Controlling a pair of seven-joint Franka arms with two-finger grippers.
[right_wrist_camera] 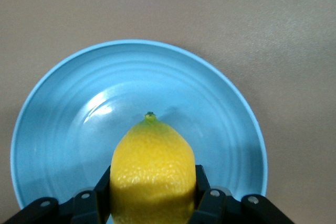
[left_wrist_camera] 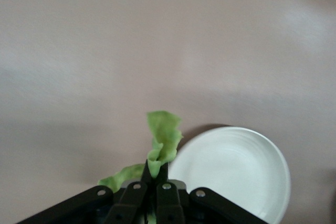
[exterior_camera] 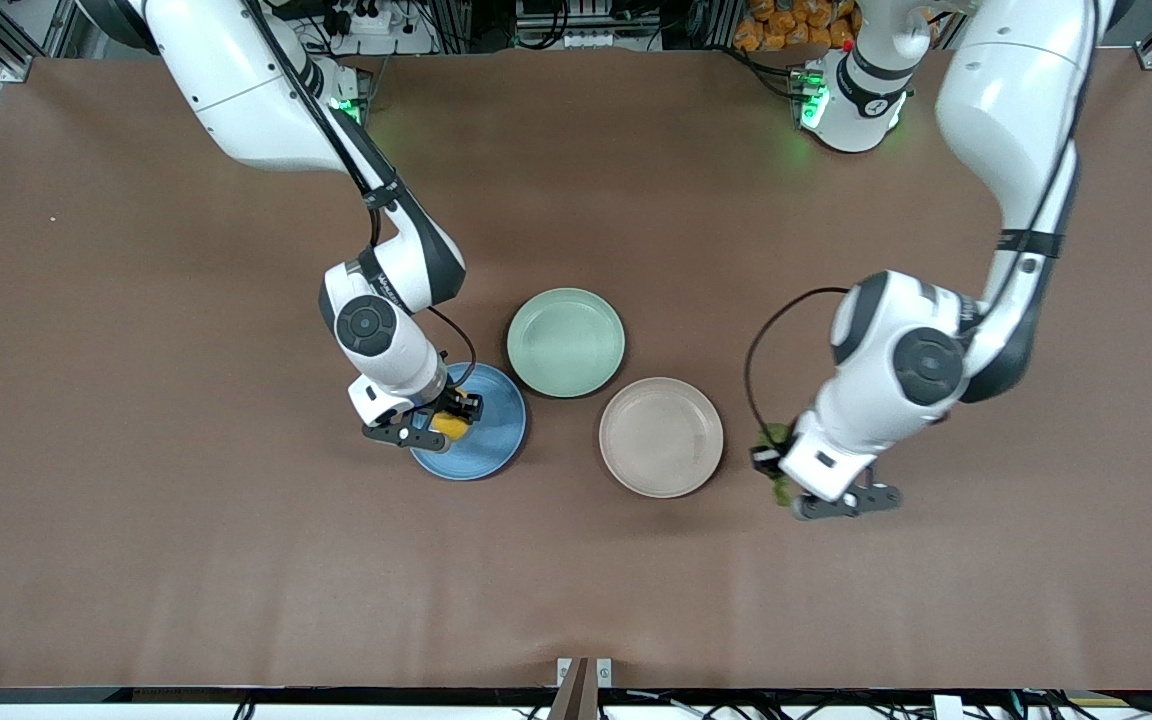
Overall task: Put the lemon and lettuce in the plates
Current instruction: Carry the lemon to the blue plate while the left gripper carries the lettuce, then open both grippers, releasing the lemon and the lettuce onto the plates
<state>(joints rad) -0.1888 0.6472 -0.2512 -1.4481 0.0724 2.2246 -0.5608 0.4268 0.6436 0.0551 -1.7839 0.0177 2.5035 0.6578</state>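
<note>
- The lemon is clamped by the right gripper over the blue plate, mid-table.
- The lettuce is pinched by the left gripper beside the beige-white plate.

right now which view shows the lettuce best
The left wrist view: the lettuce is pinched in the left gripper, beside the beige plate. The front view shows only a green scrap; the right wrist view shows none.

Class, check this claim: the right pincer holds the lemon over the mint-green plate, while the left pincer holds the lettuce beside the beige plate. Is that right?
Not quite. The right pincer holds the lemon over the blue plate, as the right wrist view shows. The left pincer does hold the lettuce beside the beige plate.
</note>
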